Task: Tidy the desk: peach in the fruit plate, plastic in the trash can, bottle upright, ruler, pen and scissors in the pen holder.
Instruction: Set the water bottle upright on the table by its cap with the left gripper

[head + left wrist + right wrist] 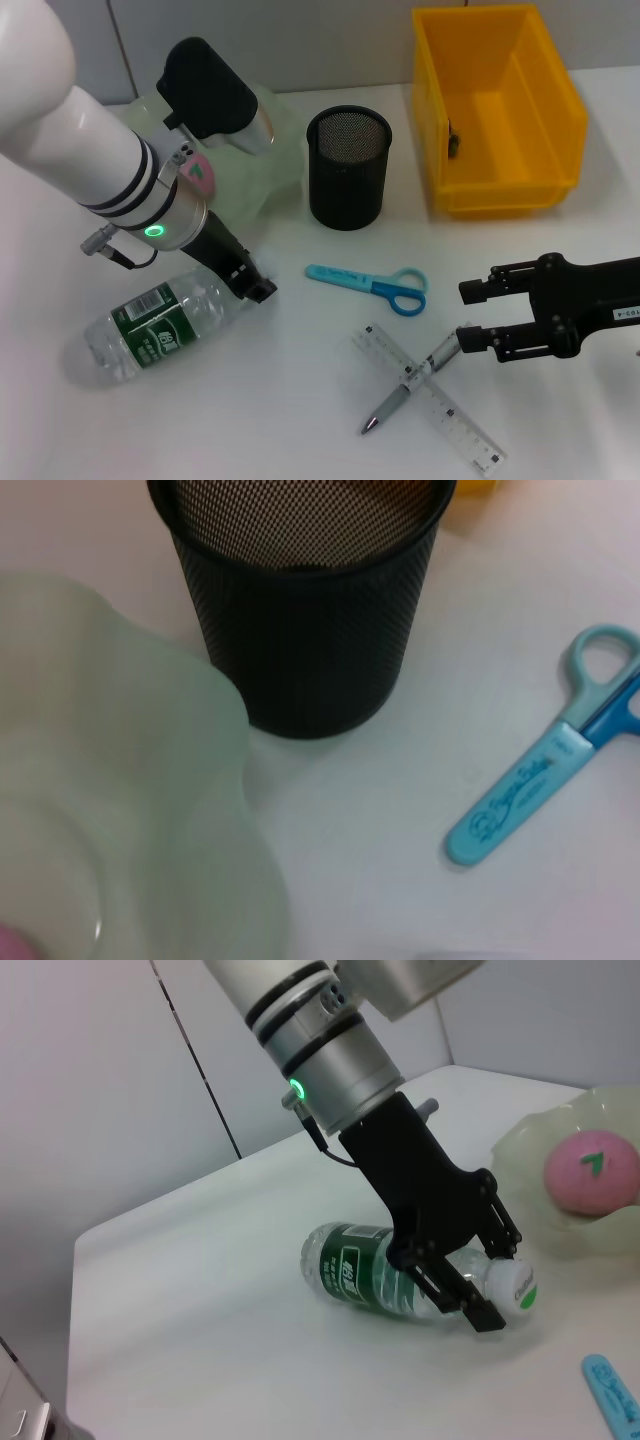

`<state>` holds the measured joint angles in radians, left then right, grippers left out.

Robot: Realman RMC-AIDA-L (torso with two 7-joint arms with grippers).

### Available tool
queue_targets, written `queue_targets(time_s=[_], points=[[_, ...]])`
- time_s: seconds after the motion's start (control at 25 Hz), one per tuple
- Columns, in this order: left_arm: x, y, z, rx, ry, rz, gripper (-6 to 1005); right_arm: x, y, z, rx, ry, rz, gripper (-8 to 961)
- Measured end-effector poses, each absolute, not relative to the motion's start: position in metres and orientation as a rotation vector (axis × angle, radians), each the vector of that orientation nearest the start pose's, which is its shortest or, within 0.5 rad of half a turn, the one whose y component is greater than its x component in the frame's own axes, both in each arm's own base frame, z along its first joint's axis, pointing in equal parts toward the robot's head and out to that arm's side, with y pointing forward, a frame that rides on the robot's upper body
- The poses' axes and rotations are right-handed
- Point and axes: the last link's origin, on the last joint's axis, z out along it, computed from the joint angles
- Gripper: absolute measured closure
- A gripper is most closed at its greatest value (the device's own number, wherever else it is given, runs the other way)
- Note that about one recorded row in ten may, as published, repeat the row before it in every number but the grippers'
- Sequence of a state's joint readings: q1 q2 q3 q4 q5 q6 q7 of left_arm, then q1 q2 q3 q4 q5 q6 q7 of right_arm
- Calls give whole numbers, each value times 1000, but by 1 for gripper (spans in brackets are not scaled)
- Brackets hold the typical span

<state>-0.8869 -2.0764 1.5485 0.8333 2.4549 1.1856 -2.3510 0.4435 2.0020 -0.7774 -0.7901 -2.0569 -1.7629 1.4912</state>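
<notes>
Bottle [155, 330] on its side, neck between left gripper [487, 1282] jaws.

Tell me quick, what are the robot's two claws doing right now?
Left gripper: jaws closed around the neck of the lying bottle.
Right gripper: jaws open, holding nothing, next to the pen.

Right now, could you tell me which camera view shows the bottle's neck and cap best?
The right wrist view: the left gripper straddles the lying bottle at its neck. The head view hides the neck behind the gripper; the left wrist view shows no bottle.
</notes>
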Motion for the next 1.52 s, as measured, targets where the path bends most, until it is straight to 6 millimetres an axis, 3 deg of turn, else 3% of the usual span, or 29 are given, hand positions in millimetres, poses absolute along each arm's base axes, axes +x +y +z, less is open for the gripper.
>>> queue_targets(time_s=[0.72, 1.08, 1.52], points=[[-150, 394, -41, -2798, -674, 262, 548, 278, 299, 34, -2918, 675, 542, 289], [-154, 397, -8, -2813, -721, 74, 548, 277, 301, 33, -2917, 678, 542, 288], [-154, 395, 12, -2835, -700, 2, 549, 277, 301, 33, -2915, 697, 543, 289]])
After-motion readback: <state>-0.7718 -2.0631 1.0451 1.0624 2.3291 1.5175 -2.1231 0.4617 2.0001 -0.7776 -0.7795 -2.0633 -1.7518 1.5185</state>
